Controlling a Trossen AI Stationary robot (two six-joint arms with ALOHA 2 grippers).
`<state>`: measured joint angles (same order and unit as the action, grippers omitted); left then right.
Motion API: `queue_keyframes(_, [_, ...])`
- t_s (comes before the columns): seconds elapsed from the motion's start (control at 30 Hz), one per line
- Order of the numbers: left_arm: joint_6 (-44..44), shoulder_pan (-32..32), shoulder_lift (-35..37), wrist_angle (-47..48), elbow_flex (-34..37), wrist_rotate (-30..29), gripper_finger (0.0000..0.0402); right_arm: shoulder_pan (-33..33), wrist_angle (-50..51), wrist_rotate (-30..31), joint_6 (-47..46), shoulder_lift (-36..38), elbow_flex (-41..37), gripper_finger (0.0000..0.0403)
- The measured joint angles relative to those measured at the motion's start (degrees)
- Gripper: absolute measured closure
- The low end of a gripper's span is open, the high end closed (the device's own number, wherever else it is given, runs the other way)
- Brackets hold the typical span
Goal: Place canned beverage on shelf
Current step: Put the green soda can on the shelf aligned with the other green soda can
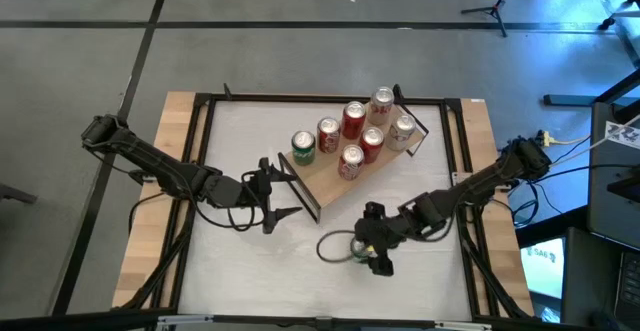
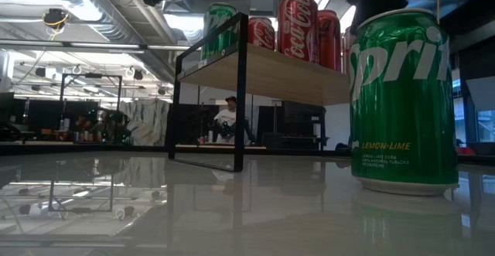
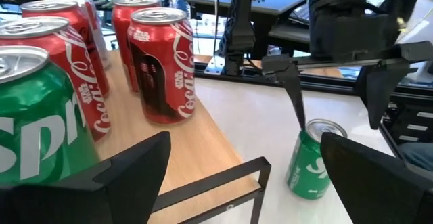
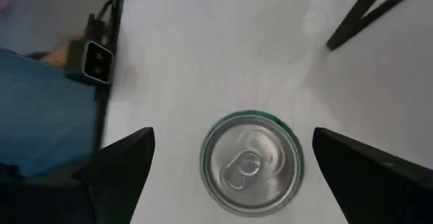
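Green Sprite can [image 2: 402, 101] stands upright on the white tabletop [image 1: 250, 261], near the front edge and apart from the shelf [image 1: 350, 176]. Pull tab faces up; lid shows plainly in the right wrist view [image 4: 251, 163]. In the left wrist view the same can [image 3: 313, 160] sits on the bare table surface off the shelf's near end.

Right gripper [image 1: 372, 243] hangs directly above the can, pointing down. Fingers spread wide, one to each side of the can's top, with clear white table visible between each finger [image 4: 122, 163] and the can rim. No contact; the gripper holds nothing. From the left wrist view the right gripper's two thin fingers [image 3: 295, 99] come down either side of the can, the tips about level with the lid.

Shelf: light-wood plank on a thin black frame, set at an angle across the middle of the table. On it stand several cans: one green Sprite can [image 1: 303, 145] at the end nearest the left arm, red Coca-Cola cans [image 1: 353, 119] beside it, and some paler cans [image 1: 401, 129] at the far end. All upright, grouped close in two rows.

Left gripper [image 1: 270, 196] is raised well above the table just beside the shelf's black end frame [image 1: 300, 193], fingers open and empty, aimed toward the shelf.

A person [image 2: 227, 121] sits in the room far behind the table, seen under the shelf in the low view.
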<state>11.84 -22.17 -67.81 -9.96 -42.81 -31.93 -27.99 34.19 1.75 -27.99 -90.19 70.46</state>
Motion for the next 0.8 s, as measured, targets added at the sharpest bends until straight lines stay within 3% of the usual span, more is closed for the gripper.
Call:
queue_keyframes(0.23, [0.1, -0.01, 0.0, 0.0, -0.01, -0.42, 0.0032, -3.55, 0.17, 11.39, 3.3, 0.0, 0.0, 0.0008])
queue_keyframes(0.8, [3.19, -0.92, 0.0, 0.0, 0.0, -0.32, 0.0032, -3.49, 4.13, 8.77, 3.26, -1.05, -0.04, 0.0008])
